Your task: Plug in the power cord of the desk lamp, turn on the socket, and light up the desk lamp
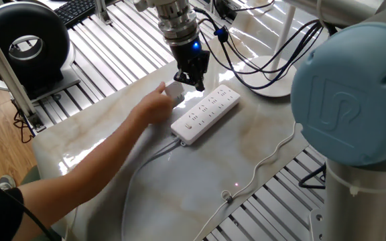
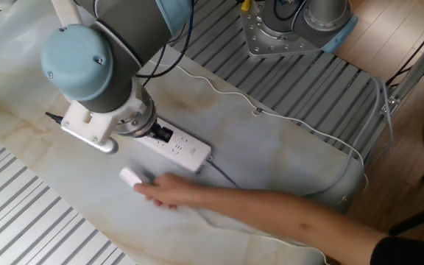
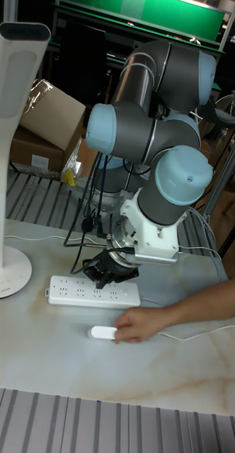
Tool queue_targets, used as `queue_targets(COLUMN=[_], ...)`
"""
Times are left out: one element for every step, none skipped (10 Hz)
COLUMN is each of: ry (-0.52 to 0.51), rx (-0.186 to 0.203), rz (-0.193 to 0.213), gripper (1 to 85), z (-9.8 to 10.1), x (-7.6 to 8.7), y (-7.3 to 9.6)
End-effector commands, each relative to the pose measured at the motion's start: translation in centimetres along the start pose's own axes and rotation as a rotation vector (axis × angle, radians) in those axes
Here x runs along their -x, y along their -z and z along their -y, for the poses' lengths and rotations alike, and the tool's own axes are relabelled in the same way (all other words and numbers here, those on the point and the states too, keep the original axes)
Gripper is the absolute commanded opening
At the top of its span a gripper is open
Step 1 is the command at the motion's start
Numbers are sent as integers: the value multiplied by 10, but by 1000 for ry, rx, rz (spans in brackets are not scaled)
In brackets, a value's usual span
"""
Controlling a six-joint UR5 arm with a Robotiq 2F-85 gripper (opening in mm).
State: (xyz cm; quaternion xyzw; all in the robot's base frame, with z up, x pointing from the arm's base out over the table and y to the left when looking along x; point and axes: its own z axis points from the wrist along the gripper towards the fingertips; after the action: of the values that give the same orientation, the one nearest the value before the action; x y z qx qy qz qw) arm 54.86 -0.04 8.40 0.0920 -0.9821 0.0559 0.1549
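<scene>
The socket [image 1: 206, 114] is a long white strip lying flat on the marble table, also seen in the other fixed view [image 2: 180, 148] and the tall view [image 3: 95, 292]. My gripper [image 1: 195, 79] hangs just above its far end, open, with nothing between the fingers [image 3: 110, 273]. A person's hand [image 1: 151, 107] holds the small white plug of the power cord [image 1: 173, 92] beside the strip, on the table [image 2: 129, 177] [image 3: 103, 332]. The desk lamp stands beyond the strip, with its round base [image 1: 277, 86] [image 3: 8, 273] and upright pole [image 3: 10, 134].
The thin white cord [image 2: 300, 121] trails across the table toward its slatted edge. The strip's grey cable [image 1: 154, 155] runs toward the near edge. Black robot cables [image 1: 260, 60] loop over the lamp base. A black round device [image 1: 25, 43] sits off the table at left.
</scene>
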Motion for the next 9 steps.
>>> queue_targets(ry=[156,261,438,552,637,710,786,859,901], rx=[58,65,30,21,14,1,22,20,12], rz=[74,85,88,113,130,133,179,203,218], gripper=[253,287,363,420,430,487,500,510,510], z=[-14,-18,-12,-13,-13,-14,-28,-32,-32], x=[11,9,7,13,18,19,26,30,33], y=[8,11,12,12,12,12,12,14,15])
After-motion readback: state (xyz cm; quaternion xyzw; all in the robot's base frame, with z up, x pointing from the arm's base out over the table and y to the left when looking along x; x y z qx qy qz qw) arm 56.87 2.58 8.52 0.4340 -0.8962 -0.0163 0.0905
